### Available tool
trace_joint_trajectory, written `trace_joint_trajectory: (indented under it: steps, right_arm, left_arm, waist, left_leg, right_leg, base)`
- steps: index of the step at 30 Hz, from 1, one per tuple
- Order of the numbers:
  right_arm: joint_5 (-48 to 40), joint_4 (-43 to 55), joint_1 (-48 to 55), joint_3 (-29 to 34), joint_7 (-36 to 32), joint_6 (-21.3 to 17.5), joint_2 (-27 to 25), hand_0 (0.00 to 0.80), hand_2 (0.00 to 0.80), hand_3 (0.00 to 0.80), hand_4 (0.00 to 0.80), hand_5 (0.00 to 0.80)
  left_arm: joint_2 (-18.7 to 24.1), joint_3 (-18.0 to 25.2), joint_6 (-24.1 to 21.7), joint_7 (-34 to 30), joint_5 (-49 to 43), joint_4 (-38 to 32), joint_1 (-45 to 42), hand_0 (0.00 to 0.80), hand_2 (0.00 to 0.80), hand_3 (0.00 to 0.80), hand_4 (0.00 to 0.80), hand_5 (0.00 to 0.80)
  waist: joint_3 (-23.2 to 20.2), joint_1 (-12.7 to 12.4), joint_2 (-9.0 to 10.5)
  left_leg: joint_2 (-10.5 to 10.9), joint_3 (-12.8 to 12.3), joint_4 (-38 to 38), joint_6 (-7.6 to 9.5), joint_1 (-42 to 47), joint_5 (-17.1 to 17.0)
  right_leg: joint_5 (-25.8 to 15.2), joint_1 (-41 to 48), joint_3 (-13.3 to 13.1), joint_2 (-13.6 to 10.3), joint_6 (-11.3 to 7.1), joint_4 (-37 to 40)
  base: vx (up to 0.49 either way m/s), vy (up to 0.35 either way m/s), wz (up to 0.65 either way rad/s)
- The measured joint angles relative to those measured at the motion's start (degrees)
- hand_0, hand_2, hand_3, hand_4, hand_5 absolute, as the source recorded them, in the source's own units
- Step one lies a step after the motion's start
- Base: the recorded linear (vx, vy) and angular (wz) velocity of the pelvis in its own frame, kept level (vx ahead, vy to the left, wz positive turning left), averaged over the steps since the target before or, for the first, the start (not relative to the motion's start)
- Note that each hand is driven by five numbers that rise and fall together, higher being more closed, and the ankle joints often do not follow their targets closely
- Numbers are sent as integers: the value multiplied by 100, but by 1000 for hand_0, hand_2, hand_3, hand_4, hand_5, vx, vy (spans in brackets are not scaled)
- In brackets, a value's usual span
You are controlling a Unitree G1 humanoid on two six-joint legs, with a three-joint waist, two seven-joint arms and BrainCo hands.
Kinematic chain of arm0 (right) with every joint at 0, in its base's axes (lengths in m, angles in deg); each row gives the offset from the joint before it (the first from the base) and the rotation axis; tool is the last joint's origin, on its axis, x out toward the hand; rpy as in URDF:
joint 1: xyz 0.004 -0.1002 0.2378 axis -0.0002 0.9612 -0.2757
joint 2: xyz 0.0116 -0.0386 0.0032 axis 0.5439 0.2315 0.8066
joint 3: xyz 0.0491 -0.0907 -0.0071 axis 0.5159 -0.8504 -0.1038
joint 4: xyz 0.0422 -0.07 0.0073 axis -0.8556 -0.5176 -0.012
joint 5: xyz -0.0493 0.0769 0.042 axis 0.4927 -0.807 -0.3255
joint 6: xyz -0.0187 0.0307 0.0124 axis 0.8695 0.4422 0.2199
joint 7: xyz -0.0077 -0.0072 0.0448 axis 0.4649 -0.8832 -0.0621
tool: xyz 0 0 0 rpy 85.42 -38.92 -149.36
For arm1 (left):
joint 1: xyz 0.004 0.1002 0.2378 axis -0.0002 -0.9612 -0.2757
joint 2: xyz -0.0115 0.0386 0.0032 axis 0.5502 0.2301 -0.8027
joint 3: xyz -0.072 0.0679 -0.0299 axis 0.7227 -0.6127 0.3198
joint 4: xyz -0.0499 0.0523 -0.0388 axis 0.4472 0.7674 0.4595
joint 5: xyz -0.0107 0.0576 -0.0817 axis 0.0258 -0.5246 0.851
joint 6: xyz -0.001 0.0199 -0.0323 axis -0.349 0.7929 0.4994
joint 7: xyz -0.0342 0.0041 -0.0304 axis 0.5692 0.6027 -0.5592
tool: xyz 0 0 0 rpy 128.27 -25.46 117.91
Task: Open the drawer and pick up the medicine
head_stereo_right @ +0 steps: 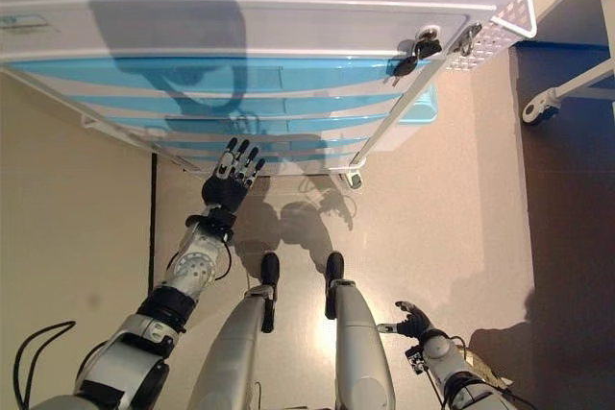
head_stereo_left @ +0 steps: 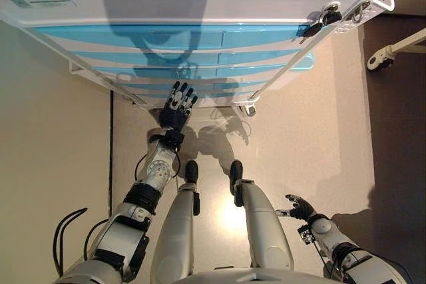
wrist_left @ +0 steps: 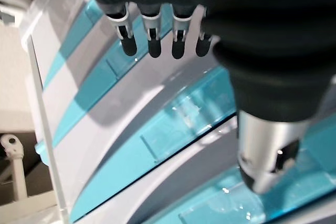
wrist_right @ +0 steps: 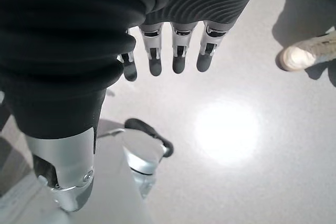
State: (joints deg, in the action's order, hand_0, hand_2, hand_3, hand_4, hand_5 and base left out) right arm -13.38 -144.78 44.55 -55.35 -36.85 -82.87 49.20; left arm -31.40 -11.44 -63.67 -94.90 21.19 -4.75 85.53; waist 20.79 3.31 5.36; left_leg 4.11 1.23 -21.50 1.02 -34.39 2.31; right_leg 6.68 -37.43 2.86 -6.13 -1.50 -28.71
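Observation:
A white cart (head_stereo_left: 200, 4) with several blue drawers (head_stereo_left: 173, 36) stands in front of me, all drawers closed. My left hand (head_stereo_left: 178, 108) is open, fingers straight, reaching toward the lower drawers (wrist_left: 173, 145) without touching them. In the left wrist view its fingertips (wrist_left: 152, 45) hover just off the blue drawer fronts. My right hand (head_stereo_left: 299, 208) hangs low at my right side, open and empty, over the floor (wrist_right: 226, 129). No medicine shows in any view.
A lock with keys (head_stereo_left: 323, 18) sits at the cart's right top corner. A cart caster (head_stereo_left: 249, 108) rests on the floor near my left hand. Another wheeled frame (head_stereo_left: 383, 54) stands at the right. A dark floor seam (head_stereo_left: 110, 144) runs on the left.

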Motion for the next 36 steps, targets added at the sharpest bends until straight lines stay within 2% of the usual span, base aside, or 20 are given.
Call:
trace_joint_trajectory:
  steps: [10,14,21,27,32,33,34,35,36]
  right_arm:
    - [0,1,-11,1,34,0,1,0,0,0,0,0]
    - [0,2,-20,0,37,0,1,0,0,0,0,0]
    - [0,2,-23,-4,37,0,1,0,0,0,0,0]
    - [0,5,-84,-35,34,0,3,0,0,0,0,0]
    - [1,3,-90,-135,3,0,3,0,0,0,0,0]
    - [1,2,-90,-135,-5,0,3,0,0,0,0,0]
    - [2,0,-88,-139,-17,0,4,0,0,0,0,0]
    - [3,0,-89,-140,-23,0,4,0,0,0,0,0]
    - [4,2,-89,-153,-30,0,5,0,0,0,0,0]
  left_arm:
    - [-16,19,4,116,1,64,117,0,0,0,0,0]
    - [-114,224,-4,186,9,69,263,0,0,0,0,0]
    - [-118,237,-13,362,137,91,401,0,0,0,0,0]
    - [-128,243,-68,509,684,64,578,0,0,0,0,0]
    - [-122,227,-201,593,1012,-240,722,0,0,0,0,0]
    - [-121,226,-204,593,1012,-257,721,53,53,53,53,53]
    - [-114,211,-213,592,1014,-290,720,289,289,289,289,289]
    - [-114,211,-213,592,1014,-294,720,326,326,326,326,326]
    - [-113,206,-213,625,1046,-294,715,474,474,474,474,474]
  waist:
    - [2,4,-3]
    - [3,28,-4]
    - [6,48,2]
    - [153,57,118]
    - [239,43,199]
    - [248,39,202]
    - [265,33,207]
    - [271,32,212]
    - [307,38,234]
  left_leg:
    - [6,-4,61,-4,58,-13]
    - [-3,-1,86,-17,62,-27]
    - [-2,-1,80,-16,-10,-29]
    - [0,-3,69,-14,-27,-39]
    - [0,-1,69,-13,-22,-67]
    - [0,-1,69,-13,-22,-74]
    - [-2,5,69,-12,-10,-86]
    - [-1,5,69,-10,6,-92]
    - [0,2,72,-9,72,-96]
  right_leg:
    - [2,23,-5,-1,-1,14]
    - [2,17,-7,1,0,21]
    - [1,-56,-8,7,0,19]
    - [-7,-81,-21,5,8,-1]
    - [-36,-71,-39,1,11,-1]
    - [-43,-68,-39,0,10,-3]
    - [-63,-47,-34,0,11,-6]
    - [-66,-31,-34,0,11,-5]
    - [-70,34,-33,-1,9,-3]
  base:
    - [3,0,0]
    - [0,0,0]
    - [0,0,0]
    - [0,0,0]
    - [0,0,0]
    - [-36,-4,1]
    - [0,0,0]
    - [-34,-6,0]
    - [0,0,0]
